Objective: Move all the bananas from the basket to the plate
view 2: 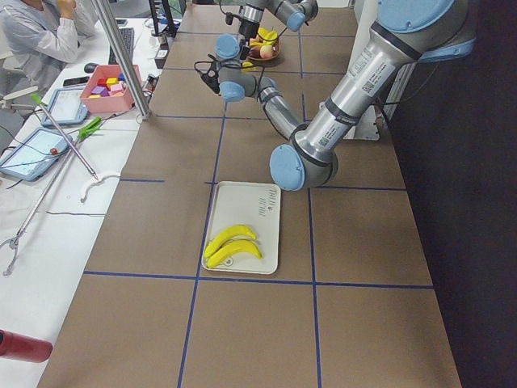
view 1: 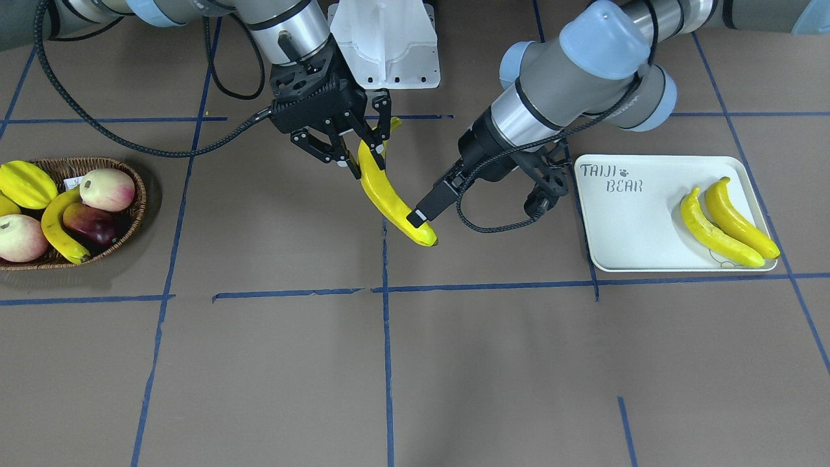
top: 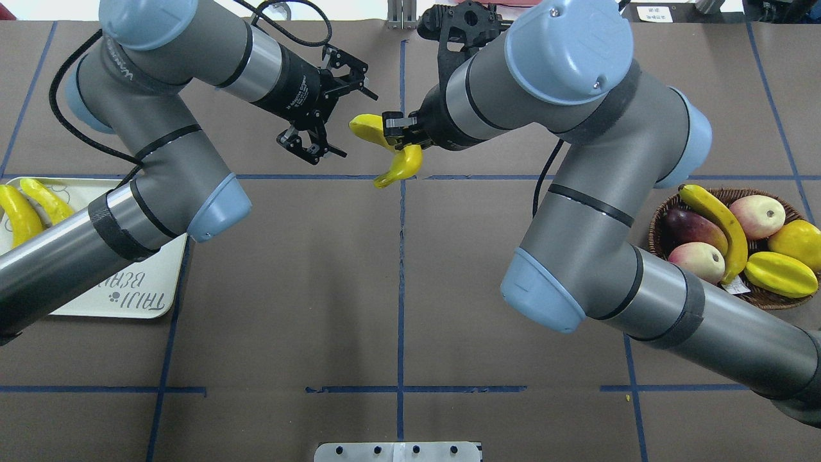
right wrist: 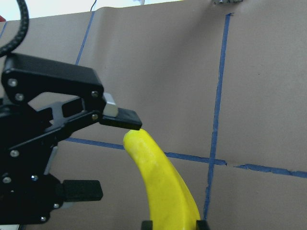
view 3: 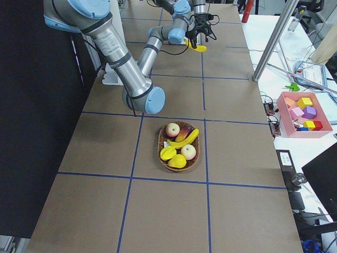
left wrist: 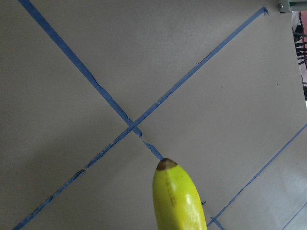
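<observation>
One banana (view 1: 389, 194) hangs above the table's middle, and my right gripper (view 1: 371, 152) is shut on its upper end. My left gripper (right wrist: 120, 158) is open wide at the banana's free lower end. One of its fingertips (view 1: 420, 217) lies against that end; I cannot tell if the other touches. Two bananas (view 1: 716, 230) (view 1: 739, 217) lie side by side on the white "TAIJI BEAR" plate (view 1: 629, 227). In the wicker basket (view 1: 139, 194) another banana (view 1: 58, 227) lies among other fruit.
The basket also holds a starfruit (view 1: 26, 183), two peaches (view 1: 107, 189) (view 1: 19, 237) and a dark red fruit (view 1: 91, 224). The white robot base (view 1: 386, 42) stands behind the grippers. A person (view 2: 40, 32) sits at a side table beside a pink box of blocks (view 2: 109, 81).
</observation>
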You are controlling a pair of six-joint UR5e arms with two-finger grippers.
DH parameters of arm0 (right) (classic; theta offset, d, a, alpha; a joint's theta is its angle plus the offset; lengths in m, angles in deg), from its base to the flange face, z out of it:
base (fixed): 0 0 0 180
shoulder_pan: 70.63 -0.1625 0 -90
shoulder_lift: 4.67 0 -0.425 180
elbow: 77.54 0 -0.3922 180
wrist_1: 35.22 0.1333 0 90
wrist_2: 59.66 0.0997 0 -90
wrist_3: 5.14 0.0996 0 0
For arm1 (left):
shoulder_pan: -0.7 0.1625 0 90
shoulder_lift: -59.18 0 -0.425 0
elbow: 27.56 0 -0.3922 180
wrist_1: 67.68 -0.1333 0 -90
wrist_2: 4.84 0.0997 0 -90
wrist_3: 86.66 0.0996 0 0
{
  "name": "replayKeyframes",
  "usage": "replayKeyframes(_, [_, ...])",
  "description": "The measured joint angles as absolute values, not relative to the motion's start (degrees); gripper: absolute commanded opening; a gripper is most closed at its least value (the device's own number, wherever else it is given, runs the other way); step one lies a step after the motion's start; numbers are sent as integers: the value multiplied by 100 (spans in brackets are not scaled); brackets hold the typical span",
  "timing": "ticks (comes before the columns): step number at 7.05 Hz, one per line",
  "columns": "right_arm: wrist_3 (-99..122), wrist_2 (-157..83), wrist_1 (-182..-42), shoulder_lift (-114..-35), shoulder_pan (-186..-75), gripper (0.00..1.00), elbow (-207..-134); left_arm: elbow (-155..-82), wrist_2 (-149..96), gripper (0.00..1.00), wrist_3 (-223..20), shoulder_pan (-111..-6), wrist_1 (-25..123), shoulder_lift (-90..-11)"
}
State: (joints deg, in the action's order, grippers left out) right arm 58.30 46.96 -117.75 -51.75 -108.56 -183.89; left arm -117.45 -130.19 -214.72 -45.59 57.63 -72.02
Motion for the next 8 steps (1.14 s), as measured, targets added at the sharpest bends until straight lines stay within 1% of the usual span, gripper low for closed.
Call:
replayKeyframes(4, [5906,4690,-11768,-5102,-10812,0,-18437,-11696,-12727,100,-21747,-4416,5775,-7272])
replayKeyframes(5, [5909,4693,-11767,-5089,-10809,0,-18440,-11684,-12611,90,-21754,-4354,5793,-7276])
replayKeyframes(6, [5906,4694,-11767,-5087,-10808,1,-18441,-11681,-12557,21,-21758,-4315,5808,-7280])
replayKeyframes(7, [5897,4695,-11767,-5087,-10800,5,-18441,-11680,-12538,0,-21789,-4293,5822,-7277])
replayKeyframes(8, [5872,4699,-11767,-5088,-10798,68,-18441,-11682,-12534,0,-21855,-4290,5844,-7266])
